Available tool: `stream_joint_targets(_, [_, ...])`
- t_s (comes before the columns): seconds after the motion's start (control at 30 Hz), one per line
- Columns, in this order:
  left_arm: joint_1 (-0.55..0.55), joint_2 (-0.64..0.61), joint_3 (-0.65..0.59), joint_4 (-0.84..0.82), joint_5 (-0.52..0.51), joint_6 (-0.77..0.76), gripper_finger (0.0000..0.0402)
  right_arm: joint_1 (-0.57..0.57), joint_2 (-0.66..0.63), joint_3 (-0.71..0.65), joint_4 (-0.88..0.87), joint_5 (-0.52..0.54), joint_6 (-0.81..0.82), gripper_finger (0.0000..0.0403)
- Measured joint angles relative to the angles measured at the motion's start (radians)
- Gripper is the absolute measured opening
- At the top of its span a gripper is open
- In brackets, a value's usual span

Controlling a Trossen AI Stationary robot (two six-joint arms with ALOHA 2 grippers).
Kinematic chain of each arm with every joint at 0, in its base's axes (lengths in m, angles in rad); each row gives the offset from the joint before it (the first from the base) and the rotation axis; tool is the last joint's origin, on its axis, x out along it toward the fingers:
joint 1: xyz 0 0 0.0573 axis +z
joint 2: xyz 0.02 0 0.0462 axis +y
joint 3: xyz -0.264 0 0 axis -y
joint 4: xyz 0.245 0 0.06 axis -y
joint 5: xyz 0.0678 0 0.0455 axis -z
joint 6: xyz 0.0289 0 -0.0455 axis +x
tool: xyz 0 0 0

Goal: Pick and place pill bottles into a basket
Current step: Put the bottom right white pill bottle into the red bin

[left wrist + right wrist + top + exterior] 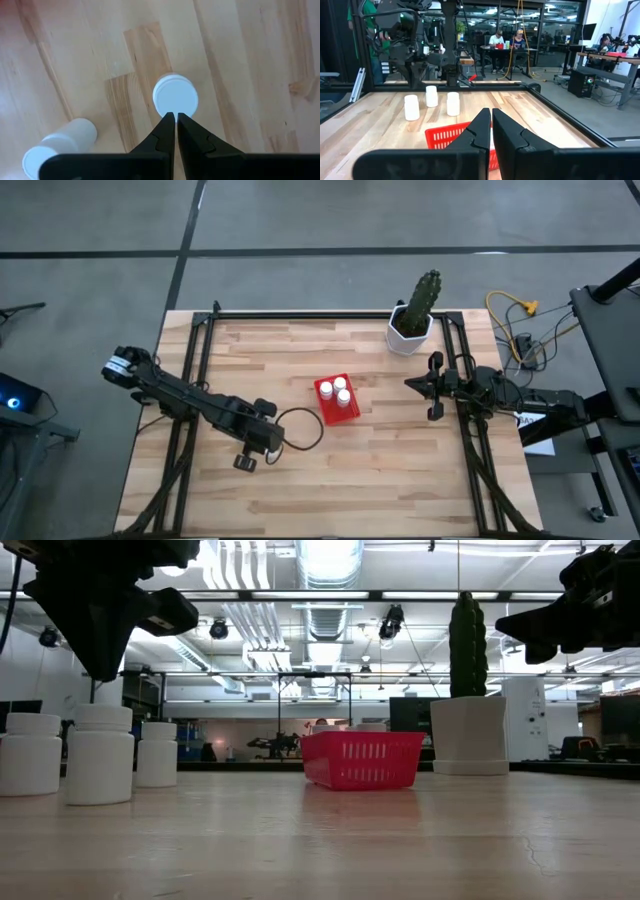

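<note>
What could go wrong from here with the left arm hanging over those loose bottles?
The left gripper is shut directly above an upright pill bottle; descending like that, it would likely press on the cap or tip the bottle instead of straddling it. Two more bottles stand close by, so a sideways approach could knock them over. The red basket already holds three bottles, leaving only its front part for clean drops.

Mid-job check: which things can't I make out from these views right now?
- High view: the left arm hides the three loose pill bottles.
- Low view: the slotted wall of the basket hides its contents, so no count is possible.
- Right wrist view: the shut right end effector covers most of the basket.
- Left wrist view: the shut left end effector cuts off one bottle, and the third is out of frame.
</note>
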Motion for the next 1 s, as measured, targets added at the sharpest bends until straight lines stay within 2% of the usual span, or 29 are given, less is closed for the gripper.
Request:
stream_joint_targets(0.77, [-0.001,0.0,0.0,0.006,0.007,-0.026,0.0002,0.0,0.0,0.0,0.0,0.0,0.0,0.0008])
stream_joint_targets(0.87, [-0.001,0.0,0.0,0.003,0.006,-0.026,0.0017,0.0,0.0,0.0,0.0,0.0,0.0,0.0008])
stream_joint_targets(1.0, [-0.001,0.0,-0.003,0.0,-0.012,-0.026,0.0064,0.0,0.0,0.0,0.0,0.0,0.0,0.0008])
